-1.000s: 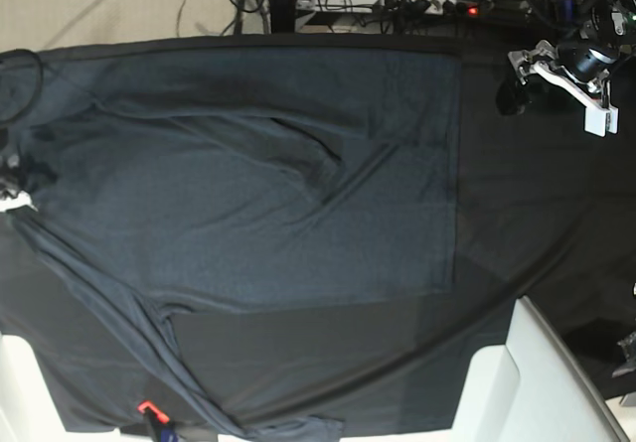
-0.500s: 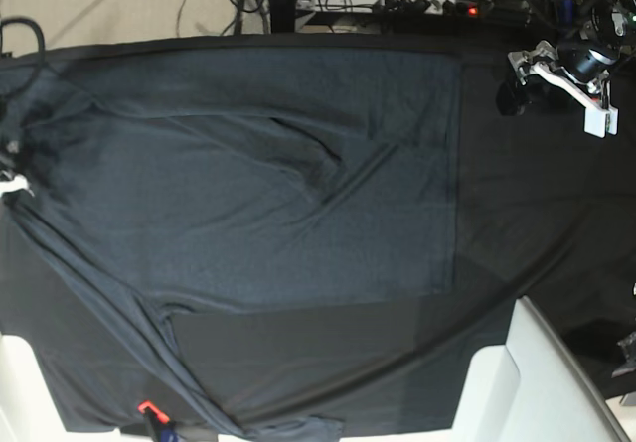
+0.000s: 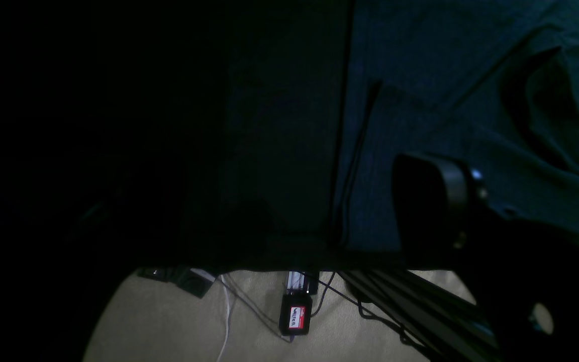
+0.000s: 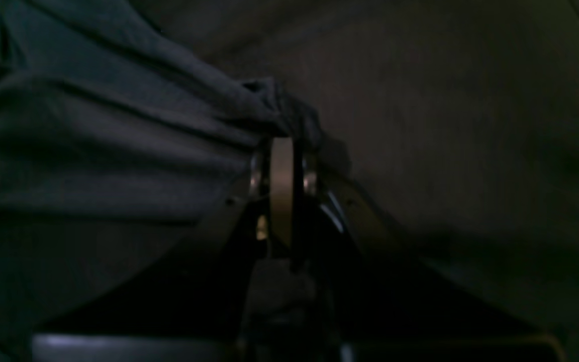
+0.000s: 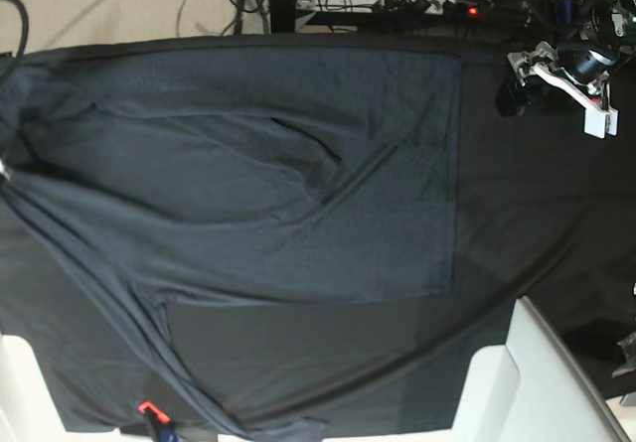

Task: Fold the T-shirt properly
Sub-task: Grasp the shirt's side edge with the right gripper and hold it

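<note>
Covering nearly the whole base view was the black cloth table covering (image 5: 517,223), and on it the large dark slate-grey knit T-shirt (image 5: 258,184) was spread from the left edge to right of centre, its straight hem running down the frame there. Long creases were seen fanning from the left edge across the body, and one sleeve or side trailed down to the bottom edge, left of centre.

At the centre of the right wrist view, the right gripper (image 4: 282,151) was shown pressed together on a bunched corner of the T-shirt, the fabric drawn taut from it. The left gripper (image 5: 556,79), in the upper right of the base view, was held spread wide over bare covering, clear of the shirt and holding nothing.

The step in hand was judged to be stretching the garment flat before any fold. The next move would call for the free pincer to be brought to the hem edge.
</note>
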